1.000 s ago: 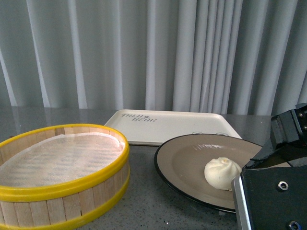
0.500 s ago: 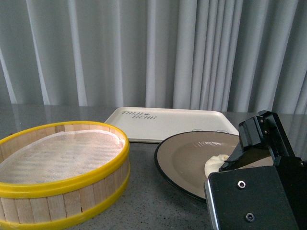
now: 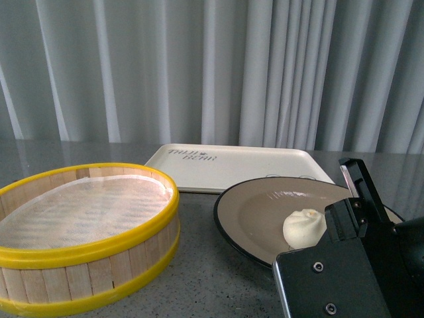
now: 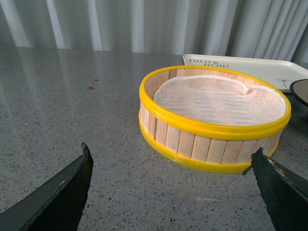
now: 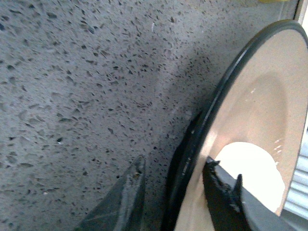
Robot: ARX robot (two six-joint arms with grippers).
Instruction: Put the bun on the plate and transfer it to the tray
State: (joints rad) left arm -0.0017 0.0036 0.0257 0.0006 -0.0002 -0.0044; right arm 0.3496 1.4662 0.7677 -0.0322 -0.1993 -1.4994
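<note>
Reading as a staged lab bench rather than a working kitchen. Noting a pleated grey curtain (image 3: pixel 199 66) closing off the whole back. Noting a speckled grey stone counter (image 4: pixel 57 110) carrying kitchen props: steamer basket (image 4: pixel 211 144), tray (image 3: pixel 252 169), plate (image 3: pixel 252 218) holding a bun (image 3: pixel 303 227). Spotting a small red cross (image 4: pixel 90 87) marking the counter surface.

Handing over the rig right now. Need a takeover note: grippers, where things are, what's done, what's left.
Left gripper: open, empty, facing the steamer basket.
Right gripper: open, one finger on either side of the plate rim, not clamped as far as I can see.
The bun sits on the plate. The plate is on the table, just in front of the tray.
Done: bun on plate.
Left: grip the plate and move it onto the tray.
</note>
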